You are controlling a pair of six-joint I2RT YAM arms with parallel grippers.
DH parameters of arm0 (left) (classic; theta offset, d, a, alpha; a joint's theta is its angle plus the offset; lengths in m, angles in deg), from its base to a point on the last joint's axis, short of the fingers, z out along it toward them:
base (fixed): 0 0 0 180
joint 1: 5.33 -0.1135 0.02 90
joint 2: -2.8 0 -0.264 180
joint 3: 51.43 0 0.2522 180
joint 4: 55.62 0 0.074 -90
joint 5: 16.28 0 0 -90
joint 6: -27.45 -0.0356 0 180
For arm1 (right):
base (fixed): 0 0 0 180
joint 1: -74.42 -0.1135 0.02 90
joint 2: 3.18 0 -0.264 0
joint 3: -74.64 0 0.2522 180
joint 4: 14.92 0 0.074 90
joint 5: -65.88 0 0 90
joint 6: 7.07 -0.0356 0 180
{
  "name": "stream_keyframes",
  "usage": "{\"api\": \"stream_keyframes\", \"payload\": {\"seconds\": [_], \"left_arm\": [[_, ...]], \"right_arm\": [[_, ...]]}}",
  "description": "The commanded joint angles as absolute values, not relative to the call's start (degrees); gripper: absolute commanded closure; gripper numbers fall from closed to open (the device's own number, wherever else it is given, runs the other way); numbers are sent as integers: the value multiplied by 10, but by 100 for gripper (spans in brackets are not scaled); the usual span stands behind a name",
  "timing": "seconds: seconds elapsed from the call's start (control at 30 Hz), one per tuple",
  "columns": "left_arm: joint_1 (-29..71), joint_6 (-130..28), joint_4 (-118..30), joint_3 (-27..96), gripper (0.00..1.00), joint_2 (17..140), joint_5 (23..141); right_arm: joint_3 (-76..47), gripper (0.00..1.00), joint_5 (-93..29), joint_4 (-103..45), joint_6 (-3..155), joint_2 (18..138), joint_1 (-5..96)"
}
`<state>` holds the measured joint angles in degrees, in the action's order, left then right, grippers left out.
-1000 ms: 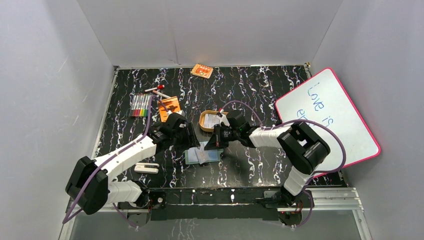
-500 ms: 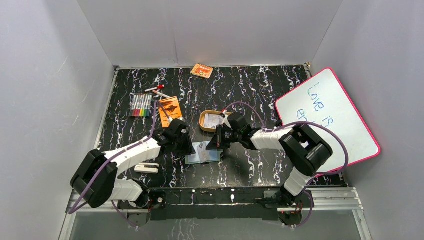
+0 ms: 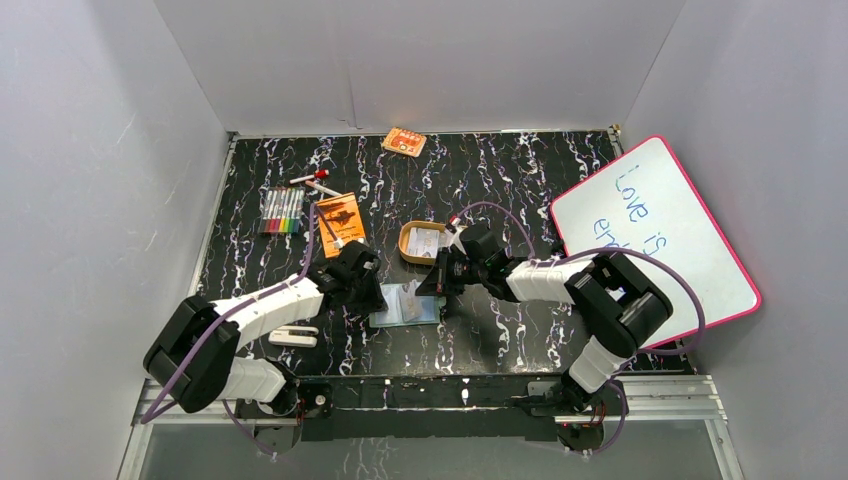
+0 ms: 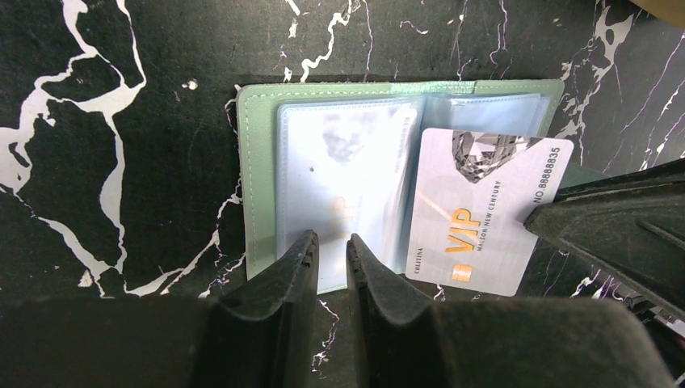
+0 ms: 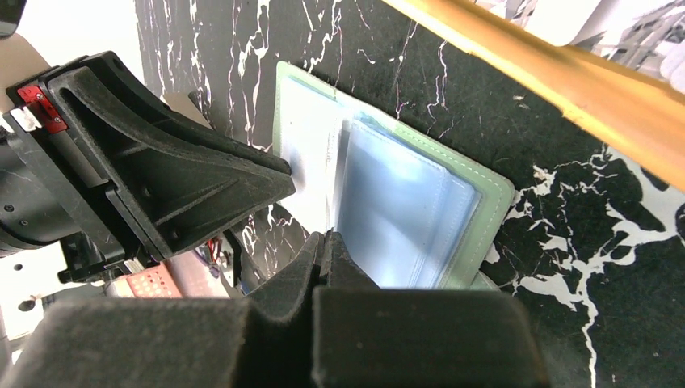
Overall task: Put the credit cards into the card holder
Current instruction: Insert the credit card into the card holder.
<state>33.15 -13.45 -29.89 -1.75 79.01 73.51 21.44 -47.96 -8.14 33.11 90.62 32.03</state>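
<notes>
Green card holder (image 4: 257, 202) lies open, one VIP card (image 4: 485, 218) atop.

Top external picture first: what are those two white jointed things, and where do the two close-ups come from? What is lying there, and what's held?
Those are two robot arms bolted at the near edge of a black marbled table, filmed by a fixed camera above. Each ends in a two-finger end effector and carries a wrist camera; the close-ups come from those. On the table lie an open sage-green card holder, a tan oval tray, coloured markers, an orange booklet, an orange packet and a whiteboard. The right end effector appears to pinch a pale VIP credit card by its edge over the holder's clear sleeves. The left end effector, fingers almost together, sits at the holder's edge, apparently holding nothing.
</notes>
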Motion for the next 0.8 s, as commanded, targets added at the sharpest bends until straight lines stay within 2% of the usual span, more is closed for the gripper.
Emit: {"api": "stream_keyframes", "payload": {"seconds": [0.0,0.57,0.77], "left_arm": [[332,-131,-291,-28,82,778,719],[332,-131,-243,5,68,721,712],[332,-136,-241,-2,67,744,704]], "right_arm": [[217,100,-479,-50,319,896,324],[217,100,-480,-33,278,922,324],[225,100,-468,-33,263,925,324]]}}
